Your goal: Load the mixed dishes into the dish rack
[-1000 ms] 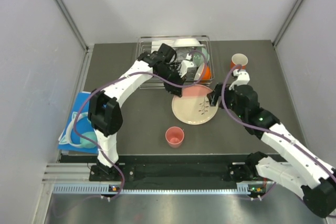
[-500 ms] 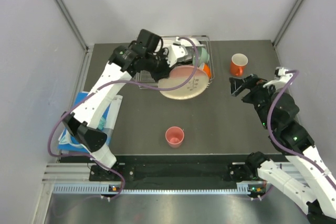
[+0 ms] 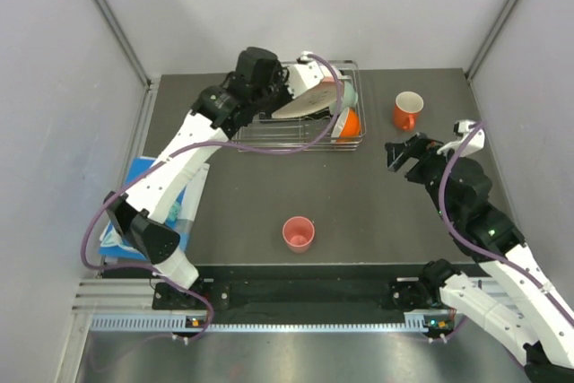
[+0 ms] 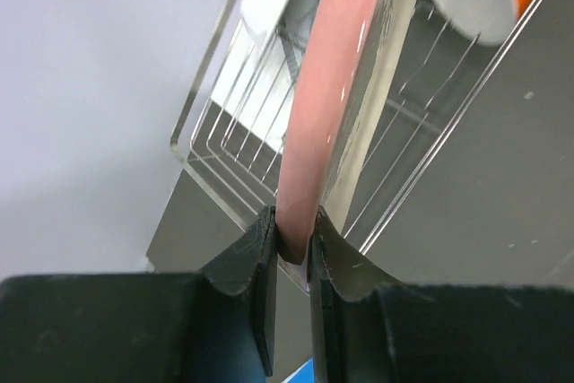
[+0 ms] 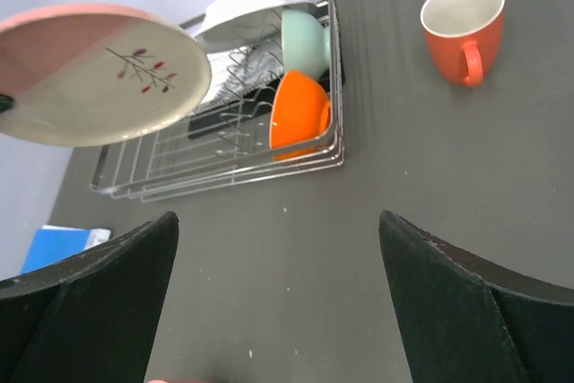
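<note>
Left tool (image 4: 291, 244) pinching rim of pale pink plate (image 5: 99, 73); arm stretched far over dish rack (image 5: 224, 181). Plate tilted over rack's middle, printed face toward front, long axis along rack's length. Rack's right end holds white plate (image 5: 240, 8), mint-green bowl (image 5: 303, 39) and orange bowl (image 5: 300, 114). Right tool (image 3: 405, 154) spread, empty, above surface (image 3: 251, 195) near orange mug (image 5: 462, 20).

A dark grey bench (image 3: 242, 199) sits enclosed by plain pale grey walls (image 3: 305, 6), with a metal rail (image 3: 296, 322) along its near edge.
</note>
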You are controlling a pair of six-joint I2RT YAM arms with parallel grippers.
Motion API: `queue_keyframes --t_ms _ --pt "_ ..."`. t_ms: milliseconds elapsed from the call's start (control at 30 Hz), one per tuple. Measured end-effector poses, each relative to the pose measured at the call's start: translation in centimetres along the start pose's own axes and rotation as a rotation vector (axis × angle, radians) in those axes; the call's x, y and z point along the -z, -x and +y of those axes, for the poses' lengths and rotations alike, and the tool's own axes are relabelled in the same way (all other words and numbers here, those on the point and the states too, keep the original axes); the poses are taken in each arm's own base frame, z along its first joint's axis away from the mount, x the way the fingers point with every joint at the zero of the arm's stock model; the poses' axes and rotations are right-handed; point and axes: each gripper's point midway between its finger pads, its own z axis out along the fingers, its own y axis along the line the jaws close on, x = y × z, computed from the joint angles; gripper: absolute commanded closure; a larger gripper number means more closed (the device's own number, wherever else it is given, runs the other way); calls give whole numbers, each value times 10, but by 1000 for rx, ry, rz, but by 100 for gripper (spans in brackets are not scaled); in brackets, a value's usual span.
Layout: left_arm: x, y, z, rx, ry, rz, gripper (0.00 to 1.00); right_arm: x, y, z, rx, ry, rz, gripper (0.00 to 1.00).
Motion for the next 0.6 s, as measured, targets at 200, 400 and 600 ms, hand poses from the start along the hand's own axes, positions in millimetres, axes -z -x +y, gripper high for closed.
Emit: queue_keyframes --t_ms 200,400,600 --pt "-50 -46 -23 -98 2 126 100 -6 -18 -10 22 -34 38 9" --pt "-73 -46 -18 -141 36 117 100 -12 -28 -13 33 -49 63 9" --pt "-77 -38 -20 -198 28 90 100 -20 -41 -16 47 -62 95 9"
